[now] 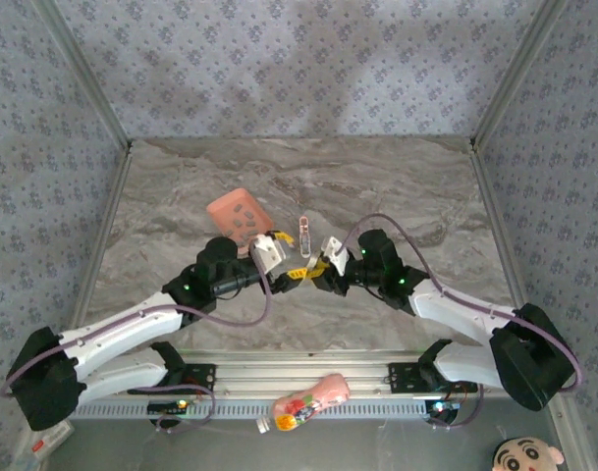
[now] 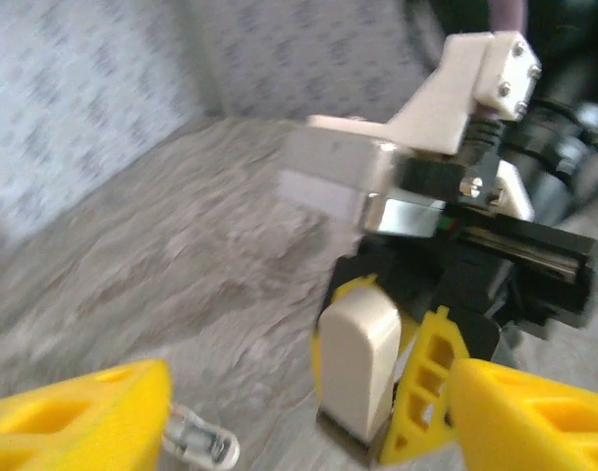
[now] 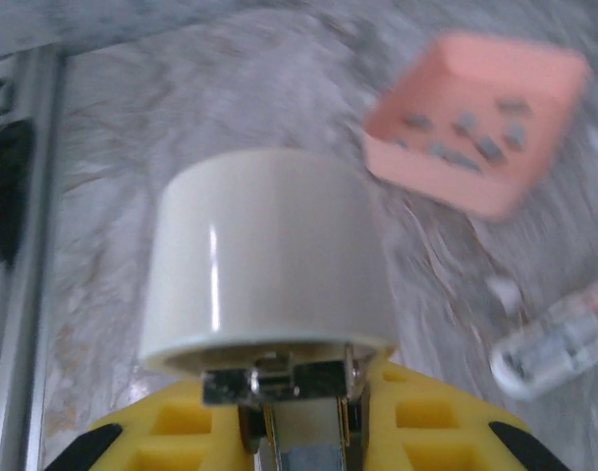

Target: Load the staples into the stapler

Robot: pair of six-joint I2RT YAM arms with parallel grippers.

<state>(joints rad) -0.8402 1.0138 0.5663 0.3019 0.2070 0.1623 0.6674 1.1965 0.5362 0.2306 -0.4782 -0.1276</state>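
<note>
While right fingers pinch glossy rounded stapler, veined marble table

White arms, black joints, purple cables

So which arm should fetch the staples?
Left. The left claw is open, empty and nearest the tray of staples; the right claw is shut on the stapler.

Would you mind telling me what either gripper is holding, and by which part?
The right gripper clamps the stapler by its sides, near its metal end. The left gripper is open and holds nothing.
</note>
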